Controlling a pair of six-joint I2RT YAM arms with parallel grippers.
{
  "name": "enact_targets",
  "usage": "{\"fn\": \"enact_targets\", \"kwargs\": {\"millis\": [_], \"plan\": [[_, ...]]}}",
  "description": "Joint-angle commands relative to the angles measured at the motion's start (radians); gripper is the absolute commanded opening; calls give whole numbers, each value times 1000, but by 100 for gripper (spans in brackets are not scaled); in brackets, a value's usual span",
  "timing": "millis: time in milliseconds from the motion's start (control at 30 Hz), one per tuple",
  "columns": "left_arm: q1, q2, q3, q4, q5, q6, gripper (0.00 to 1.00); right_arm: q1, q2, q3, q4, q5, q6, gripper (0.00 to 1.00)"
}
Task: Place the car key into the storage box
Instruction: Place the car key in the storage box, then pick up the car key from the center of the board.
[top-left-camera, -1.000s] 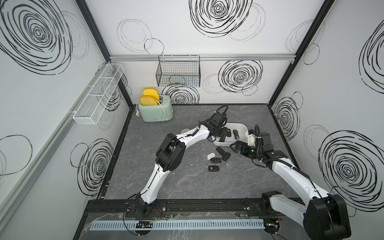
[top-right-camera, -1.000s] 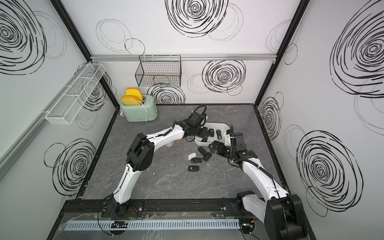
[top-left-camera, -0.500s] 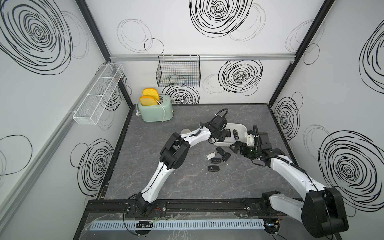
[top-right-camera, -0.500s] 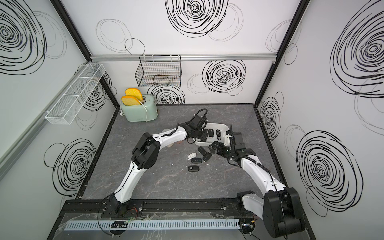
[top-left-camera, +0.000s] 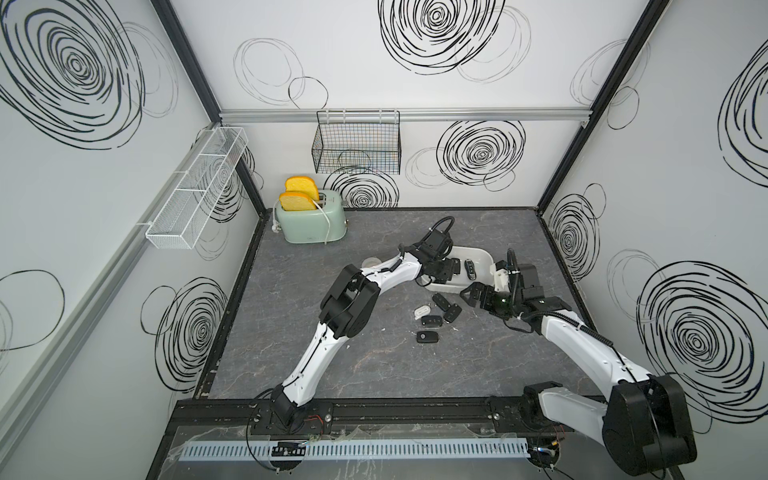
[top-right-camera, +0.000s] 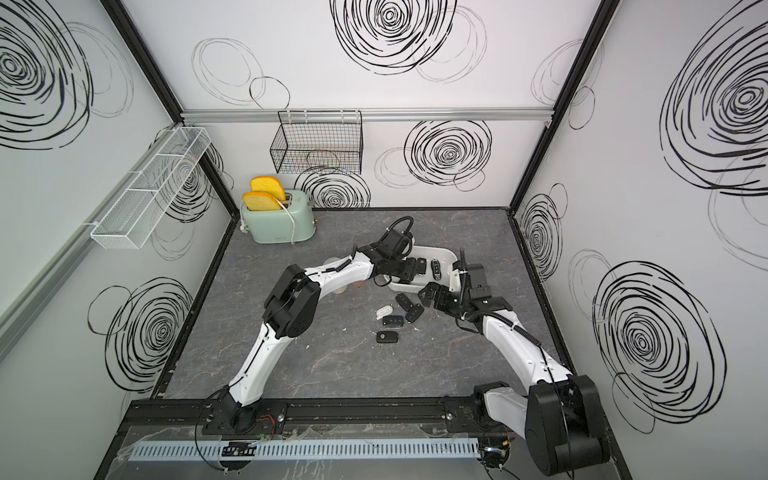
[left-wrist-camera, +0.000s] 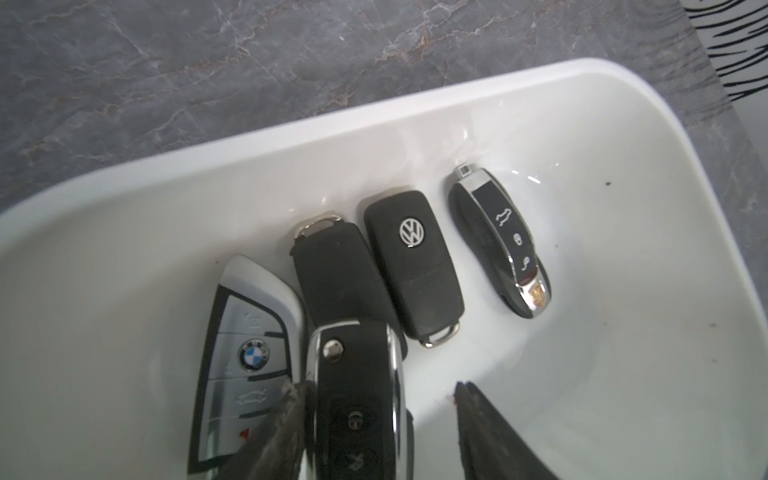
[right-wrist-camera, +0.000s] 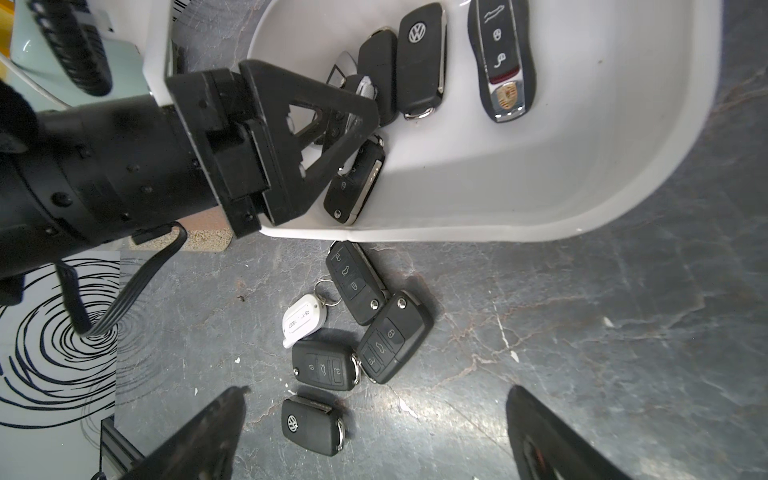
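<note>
My left gripper (left-wrist-camera: 378, 388) stands parted, the car key (left-wrist-camera: 357, 399) lying loose between, among four other keys (left-wrist-camera: 415, 257) in the storage box (left-wrist-camera: 623, 332). My right gripper (right-wrist-camera: 378, 390) gapes above four black keys (right-wrist-camera: 395, 336) and one white tag (right-wrist-camera: 303, 320) just outside

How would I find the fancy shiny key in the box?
Look on the grey table for the white storage box. Inside, keys lie in a row. The fancy key sits at the end, slim, silver-edged, with a gold crest.
</note>
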Motion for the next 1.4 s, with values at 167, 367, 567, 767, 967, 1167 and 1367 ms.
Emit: {"fn": "enact_targets", "kwargs": {"millis": [167,367,567,767,967,1167,1367], "plan": [[-1,-176,12,17,12,-59,64,0,-22,29,-38,-17,-29,99],[2,-349,-128,55,-28,-64,67,44,-29,17,-43,-14,-31,99],[5,-571,-378,115,-62,-87,71,147,-15,5,-35,36,-8,99],[5,-796,-632,148,-91,-118,81,219,26,-6,-14,79,28,99],[14,-992,-851,168,-101,-159,98,242,90,-7,-5,112,36,99],[33,-1111,-1007,168,-69,-204,98,250,147,-15,1,156,41,97],[36,-1189,-1119,181,-53,-251,98,254,214,-11,30,201,55,90]]}}
